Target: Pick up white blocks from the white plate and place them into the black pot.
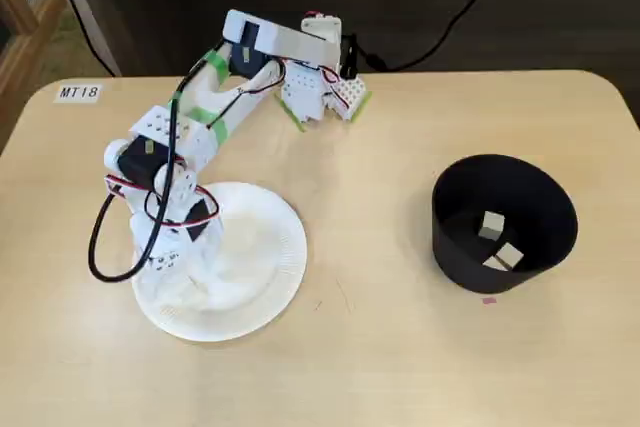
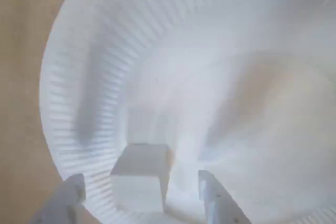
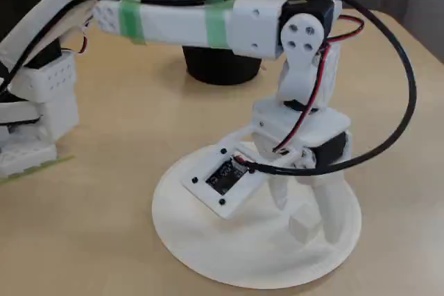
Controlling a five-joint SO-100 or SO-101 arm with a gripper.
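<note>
- Reaching down over the plate (image 1: 285,247), I hold my claw (image 2: 142,195) low and spread, because a block (image 2: 139,179) sits on the plate's floor and I need a finger on each side of it.
- In the wrist view the block lies between my fingers (image 2: 215,200), nearer the left one, with a gap showing to the right one; nothing is pinched yet, as far as I can judge.
- In a fixed view the block (image 3: 303,225) rests just beside my fingertip (image 3: 331,223), low on the plate (image 3: 208,254).
- The pot (image 1: 505,222) stands well apart across the bench (image 1: 380,347), open end up to take drops; three blocks (image 1: 492,225) already lie inside.
- I see no other block on the plate, though my arm hides part of it.
</note>
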